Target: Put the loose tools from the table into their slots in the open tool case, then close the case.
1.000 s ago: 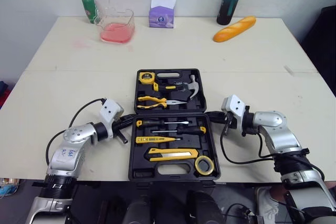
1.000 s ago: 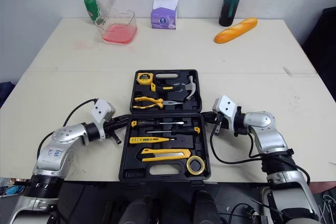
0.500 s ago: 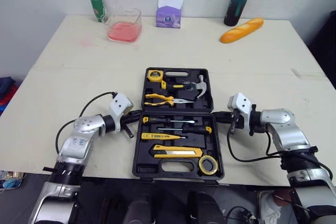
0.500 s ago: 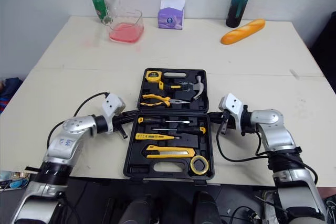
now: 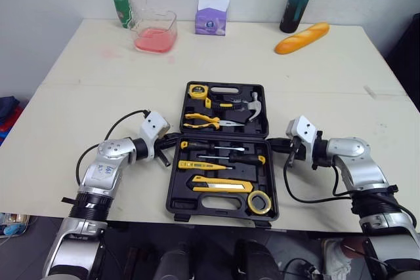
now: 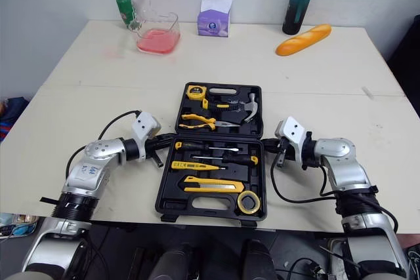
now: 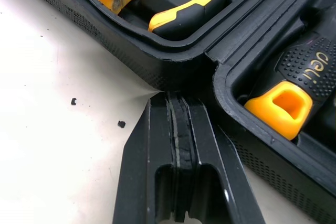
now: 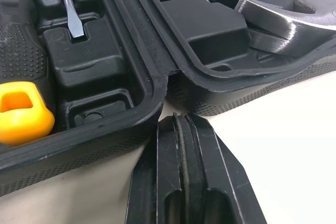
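Two halves of the tool case [image 5: 216, 204] lie flat open on the table [image 5: 92, 90] between my arms. Every slot I can see is filled, with hammer [image 5: 252, 104], pliers [image 5: 205, 120], screwdrivers [image 5: 226, 159], knife [image 5: 220, 187] and tape roll [image 5: 260, 202], and no loose tool lies near it.

My left gripper [image 5: 170, 140] has its fingers pressed together on nothing, tips right at the case's left hinge corner. My right gripper [image 5: 273, 142] is the same, closed tight and empty just beside the right hinge corner.

Closing is what remains, I judge. The shell looks like hard, textured plastic: stiff, not slippery, but weighty with steel in both halves. I'd expect poor leverage at the hinge line — better to get under the far half's outer corners and fold it over slowly, lest the hammer slip from its clips.
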Motion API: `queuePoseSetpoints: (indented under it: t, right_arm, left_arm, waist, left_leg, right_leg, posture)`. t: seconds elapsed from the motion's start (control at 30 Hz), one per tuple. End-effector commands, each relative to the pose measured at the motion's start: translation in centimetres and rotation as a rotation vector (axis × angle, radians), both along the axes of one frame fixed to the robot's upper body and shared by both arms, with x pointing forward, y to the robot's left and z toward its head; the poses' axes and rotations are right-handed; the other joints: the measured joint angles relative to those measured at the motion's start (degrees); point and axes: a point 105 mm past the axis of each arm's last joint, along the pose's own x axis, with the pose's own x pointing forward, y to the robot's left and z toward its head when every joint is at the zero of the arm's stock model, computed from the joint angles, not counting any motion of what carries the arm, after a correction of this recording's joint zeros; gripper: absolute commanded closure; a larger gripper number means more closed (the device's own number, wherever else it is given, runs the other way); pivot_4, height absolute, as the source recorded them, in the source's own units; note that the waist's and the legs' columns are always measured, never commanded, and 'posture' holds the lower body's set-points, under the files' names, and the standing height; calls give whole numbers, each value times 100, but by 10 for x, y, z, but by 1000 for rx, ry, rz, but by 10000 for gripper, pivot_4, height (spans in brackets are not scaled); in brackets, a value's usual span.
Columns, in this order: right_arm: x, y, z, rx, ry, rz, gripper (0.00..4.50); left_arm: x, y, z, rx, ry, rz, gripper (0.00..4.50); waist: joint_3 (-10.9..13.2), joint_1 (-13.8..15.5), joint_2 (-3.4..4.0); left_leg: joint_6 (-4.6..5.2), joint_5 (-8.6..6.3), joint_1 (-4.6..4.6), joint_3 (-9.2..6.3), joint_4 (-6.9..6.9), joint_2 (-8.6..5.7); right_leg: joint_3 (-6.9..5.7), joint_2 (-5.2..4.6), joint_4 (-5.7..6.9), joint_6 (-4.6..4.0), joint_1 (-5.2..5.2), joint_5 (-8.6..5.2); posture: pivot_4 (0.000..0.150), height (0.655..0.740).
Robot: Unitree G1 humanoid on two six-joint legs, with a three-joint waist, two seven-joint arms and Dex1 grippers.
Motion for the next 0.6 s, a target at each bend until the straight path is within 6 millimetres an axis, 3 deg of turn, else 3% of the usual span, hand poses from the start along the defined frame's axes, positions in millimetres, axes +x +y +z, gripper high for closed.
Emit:
queuePoseSetpoints:
  t: [0.03, 0.07, 0.1, 0.17, 0.3, 0.4, 0.43, 0.5, 0.53, 0.6]
  right_arm:
    - [4, -7, 7, 42, -6, -61, 45000]
    - [4, -9, 7, 44, 0, -68, 45000]
    - [4, -12, 7, 45, 10, -87, 45000]
    - [2, -18, 8, 52, 47, -103, 38226]
    - [3, -37, 36, 30, 32, -148, 19702]
    - [7, -47, 46, -29, 78, -234, 3691]
    - [9, -50, 51, -39, 111, -274, 846]
    - [10, -50, 58, -14, 224, -350, 846]
    - [9, -40, 70, 111, 345, -372, 846]
    - [1, -23, 80, 187, 537, -351, 846]
  left_arm:
    - [-1, 17, 2, 16, 4, 66, 44650]
    - [-1, 23, 7, 0, -2, 90, 44650]
    - [-2, 27, 11, -13, -7, 106, 41807]
    - [-5, 35, 15, -31, -6, 132, 35979]
    - [-23, 52, 45, -116, -36, 113, 16872]
    - [-30, 65, 56, -123, 85, 164, 2611]
    - [-30, 69, 64, -128, 107, 193, 383]
    - [-28, 69, 81, -165, 137, 205, 383]
    - [-25, 63, 93, -191, 145, 185, 383]
    - [-18, 58, 93, -163, 268, 234, 383]
  waist:
    - [0, -30, 0]
    - [0, -44, 0]
    - [0, -82, 0]
    - [0, -114, 0]
    - [2, -123, -1]
    - [6, -128, -6]
    - [6, -128, -5]
    - [6, -127, -5]
    - [6, -126, -5]
    - [10, -109, -8]
  left_leg:
    - [-1, 0, 1, 0, 0, 1]
    - [-1, 1, 1, -1, 0, 3]
    - [-1, 1, 1, -1, 0, 3]
    - [-2, 1, 0, -1, -1, 6]
    - [-1, 0, -8, -2, -1, 7]
    - [-2, 0, -9, -4, -2, 9]
    - [-2, 0, -7, -3, -2, 8]
    - [-4, 0, -6, -4, -2, 9]
    - [-5, 0, -4, -5, -2, 9]
    - [-5, 1, -13, -5, -1, 8]
  right_leg:
    - [0, 1, 1, 0, 1, 0]
    - [0, 2, 1, 0, 1, 0]
    - [0, 2, 0, 0, 1, 0]
    - [0, 3, -1, -1, 1, 0]
    - [0, 1, -6, -1, -4, 0]
    - [0, 0, -4, -1, -6, 0]
    - [2, -1, -4, -1, -6, 0]
    - [3, 0, -1, -2, -6, -1]
    - [4, 0, -1, -3, -6, -1]
    - [6, 0, 6, -6, -14, 0]
  posture:
    - [1500, 7400]
    - [1500, 7400]
    - [1500, 7400]
    - [1500, 7400]
    - [1500, 7400]
    - [1500, 7400]
    - [1500, 7400]
    - [1500, 7400]
    - [1500, 7400]
    - [1500, 7400]
